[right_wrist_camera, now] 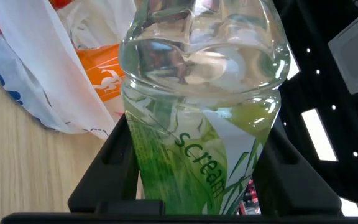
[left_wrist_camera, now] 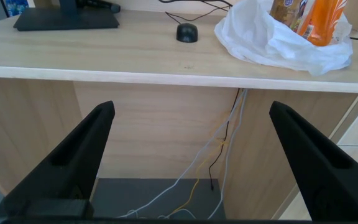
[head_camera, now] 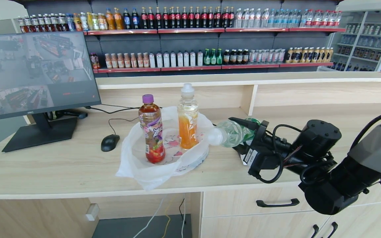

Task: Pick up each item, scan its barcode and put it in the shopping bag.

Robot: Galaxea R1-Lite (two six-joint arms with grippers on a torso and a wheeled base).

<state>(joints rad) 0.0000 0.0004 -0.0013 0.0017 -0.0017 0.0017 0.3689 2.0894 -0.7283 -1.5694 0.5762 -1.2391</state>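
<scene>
Right hand point(head_camera: 240, 135) pinches a clear bottle point(head_camera: 225, 133), its base hidden; left hand point(left_wrist_camera: 192, 112) spread.

I see a clear bottle point(head_camera: 232, 133) with a green leaf-patterned label at three o'clock of the white, pink-printed bag point(head_camera: 150, 172). In it are a purple-capped red bottle point(head_camera: 151, 132) and a white-capped orange bottle point(head_camera: 188, 119). The mouse point(head_camera: 110, 142) is black and the desk point(head_camera: 61, 165) is pale wood-grain.
</scene>
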